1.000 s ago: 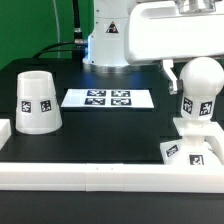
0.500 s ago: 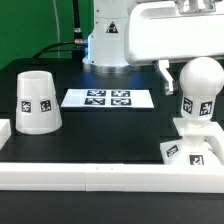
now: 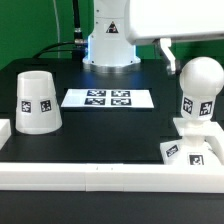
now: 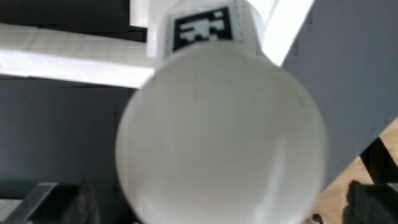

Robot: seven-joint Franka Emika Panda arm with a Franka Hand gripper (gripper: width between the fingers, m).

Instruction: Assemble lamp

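Note:
The rounded bulb (image 3: 200,88) stands upright with its neck in the flat square base (image 3: 186,145) at the exterior view's right. The tapered shade (image 3: 37,102) stands alone, mouth down, at the exterior view's left. My gripper (image 3: 196,52) is open with its fingertips beside the upper part of the bulb's head; one finger (image 3: 169,56) hangs beside it on the exterior view's left. In the wrist view the bulb (image 4: 222,130) fills the picture between my gripper's (image 4: 205,205) dark fingertips (image 4: 36,205), which stand apart from it.
The marker board (image 3: 108,98) lies flat between shade and bulb. A long white border rail (image 3: 100,176) runs along the front, with a short piece (image 3: 5,130) at the exterior view's left. The robot's base (image 3: 108,45) stands at the back.
My gripper has risen a little, its fingertips still beside the bulb's head. The bulb stays standing on the base; the shade has not moved.

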